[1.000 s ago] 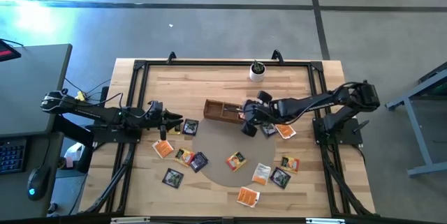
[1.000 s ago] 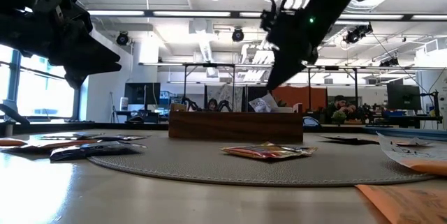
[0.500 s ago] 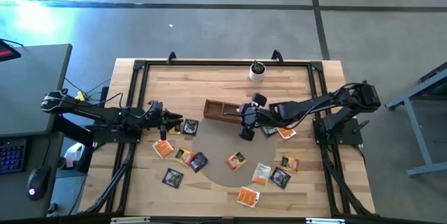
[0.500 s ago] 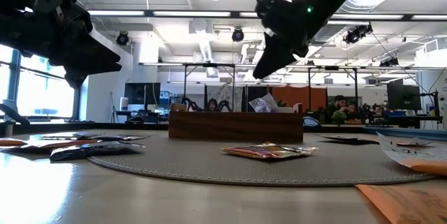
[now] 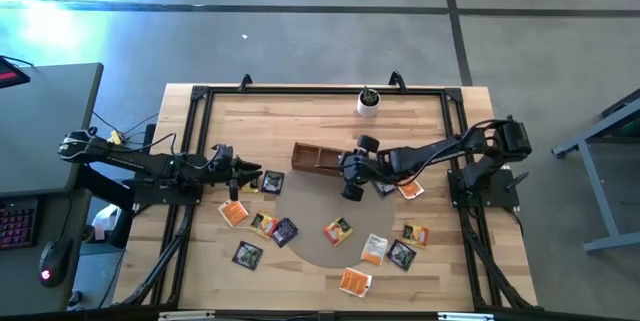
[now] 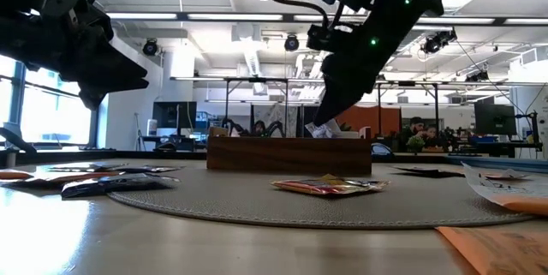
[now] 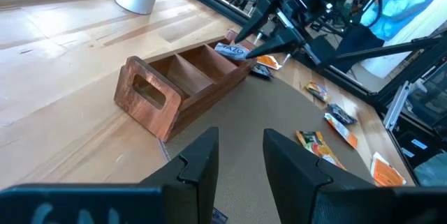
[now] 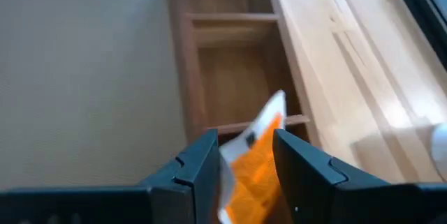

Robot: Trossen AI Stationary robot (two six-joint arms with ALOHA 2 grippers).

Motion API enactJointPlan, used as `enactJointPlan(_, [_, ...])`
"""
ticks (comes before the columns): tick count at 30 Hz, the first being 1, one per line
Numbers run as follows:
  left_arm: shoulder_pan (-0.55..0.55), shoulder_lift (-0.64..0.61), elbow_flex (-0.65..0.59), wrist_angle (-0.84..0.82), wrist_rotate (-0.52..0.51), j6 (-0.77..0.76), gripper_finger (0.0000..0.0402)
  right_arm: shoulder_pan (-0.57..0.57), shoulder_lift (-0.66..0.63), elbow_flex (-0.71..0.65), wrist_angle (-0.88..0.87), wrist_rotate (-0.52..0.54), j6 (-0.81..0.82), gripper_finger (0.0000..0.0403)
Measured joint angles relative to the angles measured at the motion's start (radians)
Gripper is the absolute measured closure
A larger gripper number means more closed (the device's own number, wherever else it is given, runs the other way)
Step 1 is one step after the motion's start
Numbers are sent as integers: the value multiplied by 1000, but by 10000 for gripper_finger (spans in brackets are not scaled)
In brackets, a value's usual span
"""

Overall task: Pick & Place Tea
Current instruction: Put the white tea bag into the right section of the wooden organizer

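A wooden box (image 5: 315,157) with three compartments lies on the far part of the round grey mat (image 5: 310,246). An orange and white tea sachet (image 8: 260,147) stands tilted in the box's right end compartment, its top above the rim (image 6: 318,130). My right gripper (image 8: 244,155) is open, slanting down, with one finger on either side of this sachet. More tea sachets (image 5: 339,230) lie scattered on the mat and table. My left gripper (image 5: 250,173) waits open at the left, above the table, holding nothing. My right gripper stands astride the upper part of the sachet (image 8: 269,116), coming from above and from the table's right. I cannot tell whether the fingers (image 8: 199,165) touch it. The sachet's lower end rests in the box compartment.
A white cup with a plant (image 5: 368,103) stands at the far edge. Sachets lie near the box's right end (image 5: 408,189), by my left gripper (image 5: 272,182) and toward the near edge (image 5: 354,281). A black frame (image 5: 200,96) runs round the table.
My right gripper has let go of the sachet at the box's right end and lifted off it. It has since sunk back down around the sachet. The sachet has stayed standing in the compartment.
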Motion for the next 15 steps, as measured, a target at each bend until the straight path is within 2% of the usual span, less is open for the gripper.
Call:
enactJointPlan(5, [0, 0, 0, 0, 0, 0, 289, -12, 0, 0, -43, 4, 23, 296])
enactJointPlan(11, [0, 0, 0, 0, 0, 0, 289, -13, -3, 0, -51, -8, 24, 388])
enactJointPlan(15, [0, 0, 0, 0, 0, 0, 289, -12, -28, 0, -46, -21, 4, 385])
